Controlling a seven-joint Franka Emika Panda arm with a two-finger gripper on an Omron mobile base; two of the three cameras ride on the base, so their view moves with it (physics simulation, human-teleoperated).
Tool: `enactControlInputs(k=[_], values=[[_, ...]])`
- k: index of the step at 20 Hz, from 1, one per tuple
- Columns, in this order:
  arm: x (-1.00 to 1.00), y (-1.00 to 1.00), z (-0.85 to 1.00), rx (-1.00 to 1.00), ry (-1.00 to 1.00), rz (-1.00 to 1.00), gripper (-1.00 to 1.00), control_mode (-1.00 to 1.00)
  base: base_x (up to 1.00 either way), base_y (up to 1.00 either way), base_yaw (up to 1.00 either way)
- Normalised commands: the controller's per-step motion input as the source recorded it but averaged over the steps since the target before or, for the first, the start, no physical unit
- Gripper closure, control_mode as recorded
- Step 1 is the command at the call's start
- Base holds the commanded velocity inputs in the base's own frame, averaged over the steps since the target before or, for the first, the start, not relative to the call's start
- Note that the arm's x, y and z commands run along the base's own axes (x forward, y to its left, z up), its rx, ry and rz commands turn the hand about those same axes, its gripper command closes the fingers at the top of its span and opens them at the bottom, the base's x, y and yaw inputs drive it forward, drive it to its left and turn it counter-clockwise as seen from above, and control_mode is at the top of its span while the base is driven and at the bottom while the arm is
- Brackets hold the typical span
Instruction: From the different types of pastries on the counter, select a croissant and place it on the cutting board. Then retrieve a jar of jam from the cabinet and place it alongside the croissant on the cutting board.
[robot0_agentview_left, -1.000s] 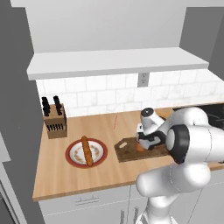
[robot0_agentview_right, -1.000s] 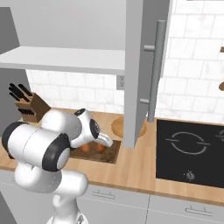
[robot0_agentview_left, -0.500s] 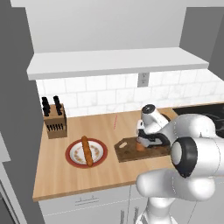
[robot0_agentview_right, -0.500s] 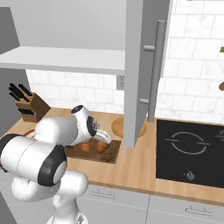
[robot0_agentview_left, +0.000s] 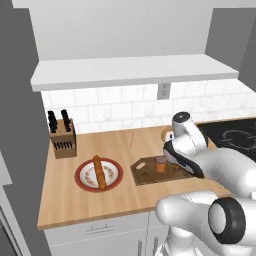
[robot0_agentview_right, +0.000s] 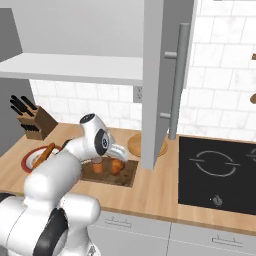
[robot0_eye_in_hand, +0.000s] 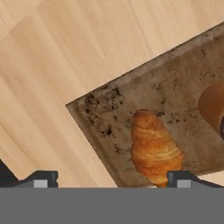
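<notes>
The dark brown cutting board (robot0_eye_in_hand: 175, 100) lies on the tan counter (robot0_eye_in_hand: 52, 65). On it rests the plump orange-brown croissant (robot0_eye_in_hand: 154, 148), which is also on the board (robot0_agentview_right: 131, 175) as the croissant (robot0_agentview_right: 118, 166). The jar of jam (robot0_agentview_left: 160, 164) stands upright beside it, the jar (robot0_agentview_right: 98, 167) a short gap to its left. My gripper (robot0_eye_in_hand: 113, 179) hovers open just above the board's corner. The fingertips (robot0_eye_in_hand: 41, 178) are spread wide, with nothing held. The long baguette (robot0_agentview_left: 100, 172) lies on the red-rimmed plate (robot0_agentview_left: 82, 176).
A knife block (robot0_agentview_left: 62, 137) stands at the back left. A round wooden plate (robot0_agentview_right: 136, 146) sits behind the board. The open cabinet door (robot0_agentview_right: 160, 85) hangs close on my right, with the white shelf ledge (robot0_agentview_left: 130, 72) overhead. A black hob (robot0_agentview_right: 220, 172) lies further right.
The hand has lifted off the board and shifted slightly, leaving the jar standing free beside the croissant. The elbow has swung lower and nearer the cameras.
</notes>
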Motion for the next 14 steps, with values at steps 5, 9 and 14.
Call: enactControlInputs(k=[5, 9, 14], values=[[-0.89, -0.56, 0.0, 0.02, -0.08, 0.13, -1.0, -1.0, 0.0, 0.0, 0.0], [-0.43, -0.3, 0.07, 0.07, -0.02, 0.0, -1.0, -1.0, 0.0, 0.0, 0.0], [-0.28, -0.52, 0.0, 0.02, -0.01, 0.07, -1.0, -1.0, 0.0, 0.0, 0.0]])
